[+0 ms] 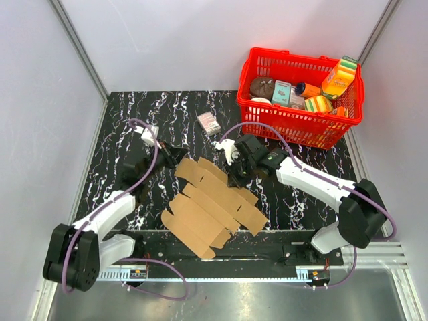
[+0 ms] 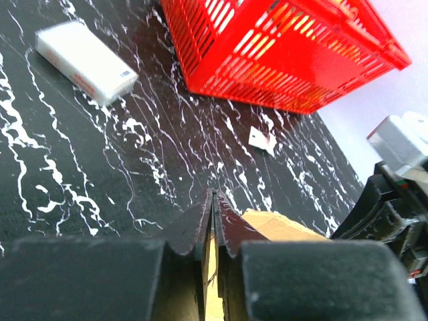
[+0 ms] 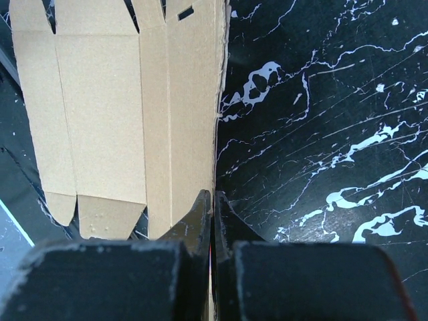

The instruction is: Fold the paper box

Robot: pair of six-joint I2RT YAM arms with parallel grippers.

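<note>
While the paper box (image 1: pixel 210 204) is lying flat as an unfolded brown sheet on the black marbled table (image 1: pixel 167 110), slanting from the centre toward the near edge between the two arms, both arms are reaching to its far side. The left arm is stretching forward from its base at the near left corner, with its wrist angled inward. The left gripper (image 1: pixel 178 158) is nearing the sheet's far left corner. In the left wrist view its fingers (image 2: pixel 194 224) are pressing almost together with a sliver of cardboard showing between them — they are just above that corner, holding nothing.

The right arm is angling in from the near right, its forearm lying leftward across the table, and the right gripper (image 1: pixel 234 178) is pointing down onto the sheet's far edge. In the right wrist view its fingers (image 3: pixel 197 214) are sitting tight together with the sheet's cut edge running straight into the seam between them — they are pinching the box there. The creased panels and notched flaps are spreading off to the left of the fingers.

A red basket (image 1: pixel 294 128) of grocery packs is sitting at the far right corner, apart from the sheet. A small white carton (image 1: pixel 208 123) is lying on the table just beyond the box.
</note>
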